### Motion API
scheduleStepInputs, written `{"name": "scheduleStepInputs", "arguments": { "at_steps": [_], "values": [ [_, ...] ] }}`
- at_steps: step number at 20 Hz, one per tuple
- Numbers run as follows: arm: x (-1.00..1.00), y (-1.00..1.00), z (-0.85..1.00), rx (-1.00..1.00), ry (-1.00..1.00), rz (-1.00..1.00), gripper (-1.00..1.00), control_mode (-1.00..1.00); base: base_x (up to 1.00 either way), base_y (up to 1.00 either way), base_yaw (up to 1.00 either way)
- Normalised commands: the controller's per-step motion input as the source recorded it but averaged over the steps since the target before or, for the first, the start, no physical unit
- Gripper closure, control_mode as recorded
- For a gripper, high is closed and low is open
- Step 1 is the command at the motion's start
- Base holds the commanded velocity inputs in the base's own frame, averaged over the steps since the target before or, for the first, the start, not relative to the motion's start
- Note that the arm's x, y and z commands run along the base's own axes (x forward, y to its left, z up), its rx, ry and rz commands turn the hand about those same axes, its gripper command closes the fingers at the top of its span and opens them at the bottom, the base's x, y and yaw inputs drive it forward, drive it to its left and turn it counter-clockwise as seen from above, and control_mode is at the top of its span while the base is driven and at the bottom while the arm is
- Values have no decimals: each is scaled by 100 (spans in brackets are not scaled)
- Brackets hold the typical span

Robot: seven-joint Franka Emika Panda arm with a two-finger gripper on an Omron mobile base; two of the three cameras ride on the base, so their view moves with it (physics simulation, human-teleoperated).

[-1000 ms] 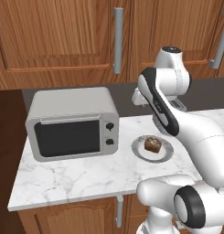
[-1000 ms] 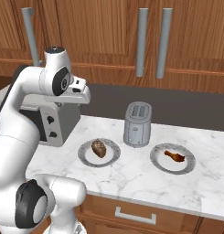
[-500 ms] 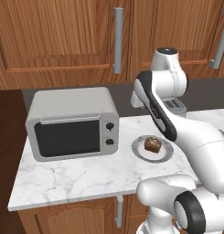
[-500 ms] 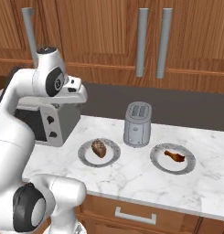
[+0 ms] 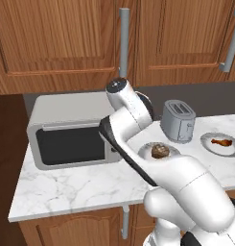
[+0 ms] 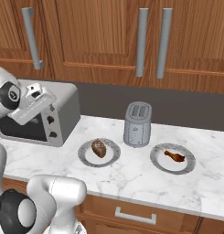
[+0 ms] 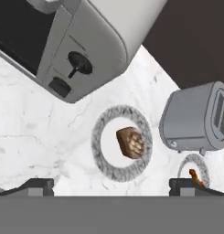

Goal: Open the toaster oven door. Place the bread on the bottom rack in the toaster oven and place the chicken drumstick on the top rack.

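Note:
The toaster oven (image 5: 66,108) stands at the counter's left end, and its door (image 5: 71,146) of dark glass is closed. Both racks are hidden behind the glass. The bread (image 5: 159,151) lies on a small grey plate (image 6: 88,157) to the right of the oven. Further right, the chicken drumstick (image 6: 174,156) rests on its own plate (image 6: 189,167). My gripper (image 7: 111,186) is open and empty, high above the counter beside the oven's right front corner (image 7: 72,68). From there it looks down on the bread (image 7: 130,141).
A grey two-slot toaster (image 6: 137,124) stands between the two plates, against the dark back wall. Wooden cupboards with long grey handles (image 5: 124,41) hang above. My arm (image 5: 123,139) crosses in front of the oven's right side. Bare marble counter (image 5: 66,190) lies before the oven.
The arm has swung left and down across the oven's right front, uncovering the toaster and drumstick plate in the left base view. The gripper stays open; nothing on the counter moved.

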Motion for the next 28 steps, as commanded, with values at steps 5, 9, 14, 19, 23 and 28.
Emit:
{"name": "scheduleStepInputs", "arguments": {
  "at_steps": [5, 9, 14, 19, 23, 28],
  "values": [
    [1, 100, -12, -43, 0, 37, -100, -100, 0, 0, 0],
    [29, 92, 3, -23, 0, 12, -100, -100, 0, 0, 0],
    [50, 70, -5, -13, 1, 15, -100, -100, 0, 0, 0],
    [54, 50, -5, -1, -6, 13, -100, -100, 0, 0, 0],
    [49, 26, -31, 0, -2, 10, -100, -100, 0, 0, 0],
    [16, 3, -44, 0, -8, 7, -100, -100, 0, 0, 0]
  ]
}}
